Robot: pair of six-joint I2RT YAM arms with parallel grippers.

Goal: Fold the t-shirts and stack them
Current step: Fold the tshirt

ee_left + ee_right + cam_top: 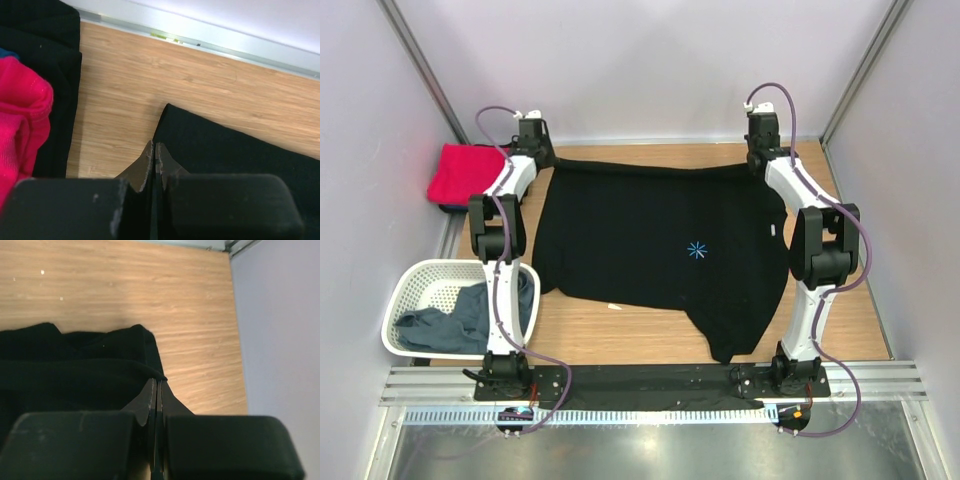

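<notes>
1. Because a clean fold needs a flat garment, the large black t-shirt (pixel 640 230) of soft cloth, marked with a tiny light-blue starburst, lies spread over the middle of the pale wooden table (pixel 620 335). Its far edge is drawn into a straight line between the two arms.
2. The left gripper (pixel 154 150) has its fingers pressed together on the far-left corner of that cloth, apparently pinching the edge to hold it taut.
3. The right gripper (pixel 156 385) is likewise clamped on the far-right corner, where the hem lies doubled over.
4. Holding both corners at once would let the arms carry the far edge evenly, so I judge the first fold is only starting. A flap at the near right trails toward the arm bases and may need tidying.
5. The bright red folded t-shirt (pixel 465 175) sits at the table's far-left edge, probably as the stack.
6. The slate grey-blue crumpled t-shirt (pixel 450 325) lies in the white lattice plastic laundry basket (pixel 405 290), not yet folded.
</notes>
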